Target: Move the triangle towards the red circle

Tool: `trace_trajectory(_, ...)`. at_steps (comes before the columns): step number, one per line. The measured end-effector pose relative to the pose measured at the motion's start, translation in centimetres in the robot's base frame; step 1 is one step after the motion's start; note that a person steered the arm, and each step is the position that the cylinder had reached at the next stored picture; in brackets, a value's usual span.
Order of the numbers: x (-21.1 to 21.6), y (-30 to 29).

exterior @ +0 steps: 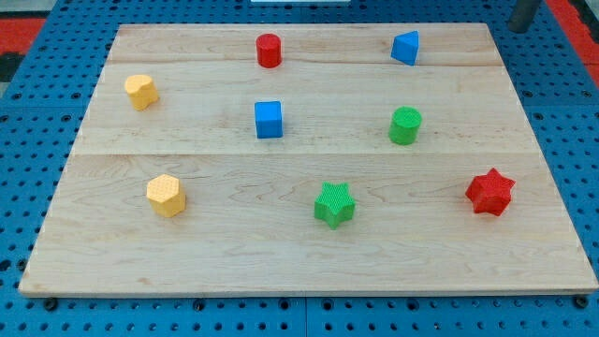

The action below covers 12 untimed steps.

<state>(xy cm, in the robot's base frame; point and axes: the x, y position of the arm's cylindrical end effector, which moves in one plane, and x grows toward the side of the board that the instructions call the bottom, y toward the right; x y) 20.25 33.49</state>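
Blue triangle [405, 47]: near table's top edge, toward the top-right corner, well apart from red circle [269, 50], also near top edge. Nothing seems done yet; whole leftward push remains. My tip: visible, just past the table's top-right corner; no pincer fitted.

A: What's the surface?
B: Light wooden board [309, 262] on a blue pegboard [28, 112]. Eight blocks on it, all well apart.
A: Layout, from the blue cube [269, 119]?
B: Red cylinder [269, 50] straight toward the view's top. Blue triangle [405, 47] up and right. Green cylinder [405, 125] level, to the right. Yellow block [141, 92] left, slightly up. Yellow hexagon [167, 196] down-left. Green star [334, 204] down-right. Red star [490, 192] far right, lower.
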Motion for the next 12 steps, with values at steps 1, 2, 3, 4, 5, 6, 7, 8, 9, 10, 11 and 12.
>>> trace_trajectory(1,-0.6,-0.3)
trace_trajectory(2,-0.3,-0.7)
trace_trajectory(3,-0.3,-0.7)
trace_trajectory(4,0.1,-0.1)
trace_trajectory(5,0.1,-0.3)
trace_trajectory(6,0.1,-0.4)
trace_trajectory(7,0.1,-0.5)
trace_trajectory(8,1.4,-2.3)
trace_trajectory(9,3.4,-8.3)
trace_trajectory(10,4.4,-8.6)
trace_trajectory(11,4.8,-8.8)
trace_trajectory(12,5.3,-8.1)
